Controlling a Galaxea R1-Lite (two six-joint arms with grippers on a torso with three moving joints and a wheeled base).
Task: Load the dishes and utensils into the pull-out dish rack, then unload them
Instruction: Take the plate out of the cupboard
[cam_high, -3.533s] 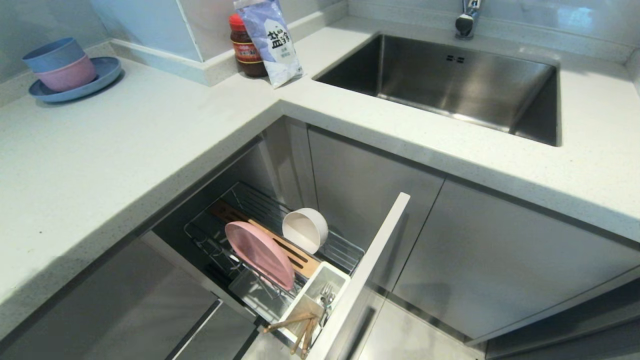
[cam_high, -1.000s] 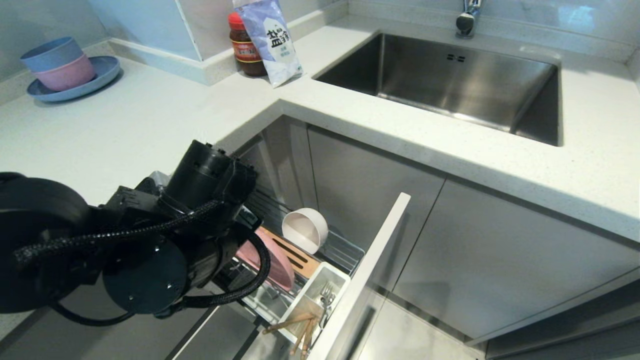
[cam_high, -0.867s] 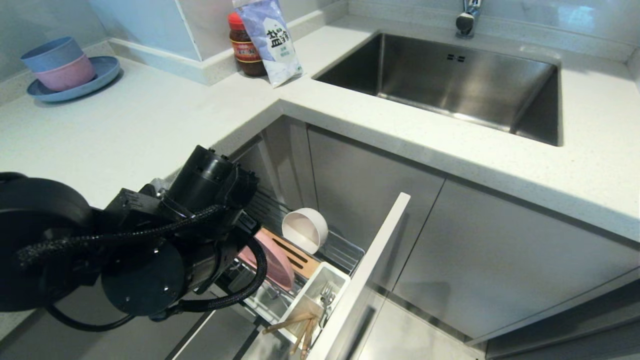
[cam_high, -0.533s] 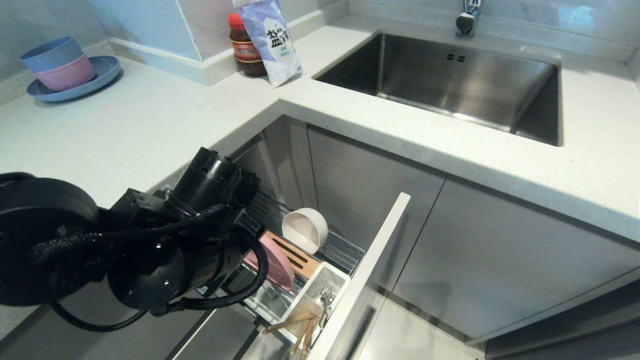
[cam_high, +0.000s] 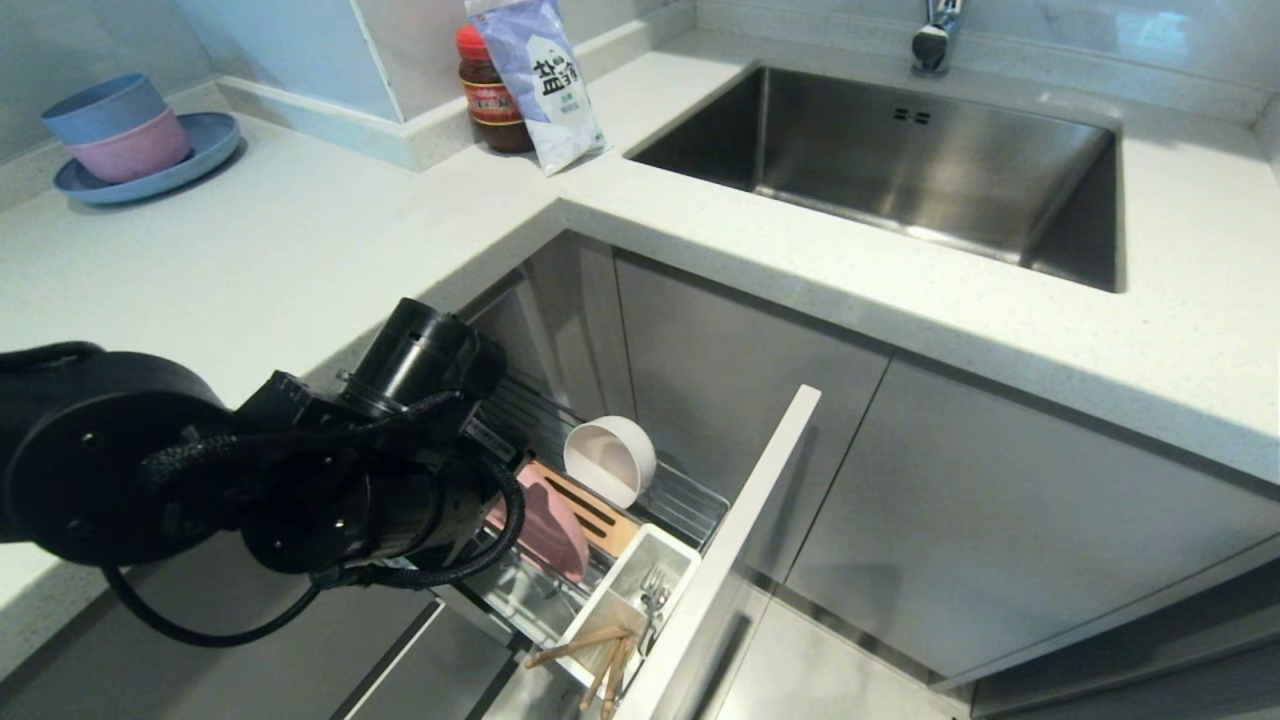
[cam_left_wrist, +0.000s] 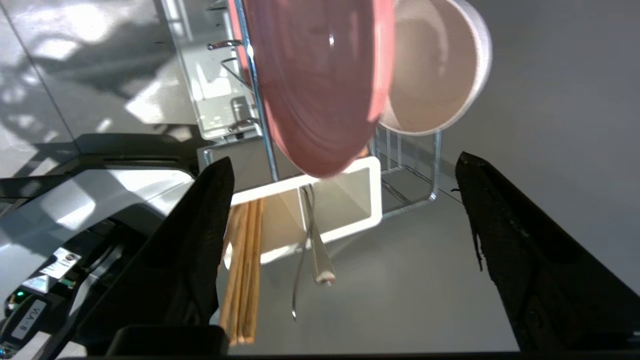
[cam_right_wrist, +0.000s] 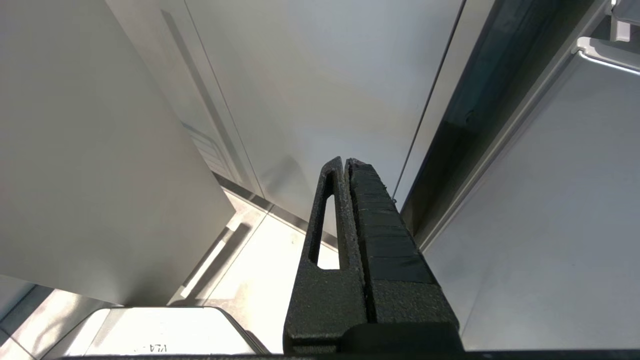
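The pull-out dish rack (cam_high: 690, 505) stands drawn out under the counter. In it a pink plate (cam_high: 548, 528) stands on edge, with an off-white bowl (cam_high: 610, 460) tipped on its side beyond it. The white cutlery cup (cam_high: 650, 560) holds the chopsticks (cam_high: 600, 655) and the fork (cam_high: 655, 595). My left arm (cam_high: 380, 480) reaches over the rack and hides the left part of the plate. In the left wrist view my left gripper (cam_left_wrist: 342, 162) is open and empty, with the plate (cam_left_wrist: 320, 85), bowl (cam_left_wrist: 435, 75), chopsticks (cam_left_wrist: 245, 270) and fork (cam_left_wrist: 312, 240) ahead of it. My right gripper (cam_right_wrist: 346, 162) hangs shut by the cabinet fronts.
The rack's grey front panel (cam_high: 730, 540) juts out to the right of the cup. The countertop edge (cam_high: 400, 320) overhangs the rack. A blue plate with stacked bowls (cam_high: 140, 140) sits at the far left; a jar and bag (cam_high: 540, 80) stand beside the sink (cam_high: 900, 160).
My left arm has come in from the left and now covers the plate's left part. Over the last second its wrist has shifted only slightly over the rack. The dishes and utensils have not moved.
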